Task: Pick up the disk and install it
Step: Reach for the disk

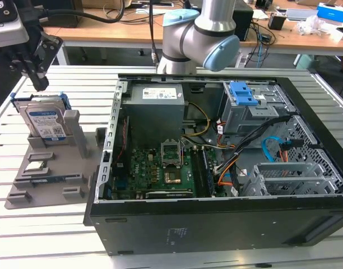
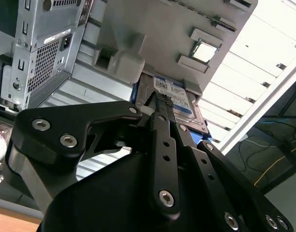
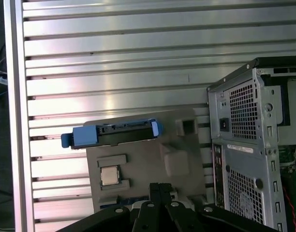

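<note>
At the exterior view's left, the tool [image 1: 40,83] hangs closed and empty just above the disk [image 1: 45,122]. The disk stands on edge in a grey holder [image 1: 51,188] on the bench [image 1: 26,241], beside a processor chip [image 1: 36,166]. Toward the exterior view's right lies the open computer case [image 1: 216,224].

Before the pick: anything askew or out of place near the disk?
Nothing stands out. The disk stands upright in its grey holder, the processor chip lies flat in its recess, and the pincer hangs above the disk.
</note>
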Robot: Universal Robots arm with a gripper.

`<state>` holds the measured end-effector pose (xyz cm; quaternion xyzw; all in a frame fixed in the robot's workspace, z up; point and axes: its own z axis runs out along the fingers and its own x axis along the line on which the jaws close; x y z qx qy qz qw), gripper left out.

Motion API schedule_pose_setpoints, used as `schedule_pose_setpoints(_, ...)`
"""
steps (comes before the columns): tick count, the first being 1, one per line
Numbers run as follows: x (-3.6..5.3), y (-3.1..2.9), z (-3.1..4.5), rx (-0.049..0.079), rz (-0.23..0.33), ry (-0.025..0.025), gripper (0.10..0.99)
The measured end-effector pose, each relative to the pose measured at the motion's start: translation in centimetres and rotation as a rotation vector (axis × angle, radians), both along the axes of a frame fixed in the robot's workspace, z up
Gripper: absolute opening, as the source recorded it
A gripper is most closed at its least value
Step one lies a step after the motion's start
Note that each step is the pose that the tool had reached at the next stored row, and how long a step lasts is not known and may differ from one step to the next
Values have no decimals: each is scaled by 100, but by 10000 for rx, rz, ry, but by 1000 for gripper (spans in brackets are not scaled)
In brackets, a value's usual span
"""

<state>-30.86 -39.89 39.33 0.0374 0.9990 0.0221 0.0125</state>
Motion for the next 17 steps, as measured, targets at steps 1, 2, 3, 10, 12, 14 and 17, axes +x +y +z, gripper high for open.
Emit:
schedule_pose_setpoints(1,-14,0,0,0,0,0,106)
schedule_pose_setpoints(2,-24,0,0,0,1,0,106)
schedule_pose_setpoints(3,-40,0,0,0,0,0,106)
schedule_pose_setpoints(10,-149,0,0,0,-1,0,106)
schedule_pose_setpoints(12,-179,0,0,0,-1,0,106)
schedule_pose_setpoints(14,-210,0,0,0,0,0,106)
schedule_pose_setpoints(17,-290,0,0,0,0,0,106)
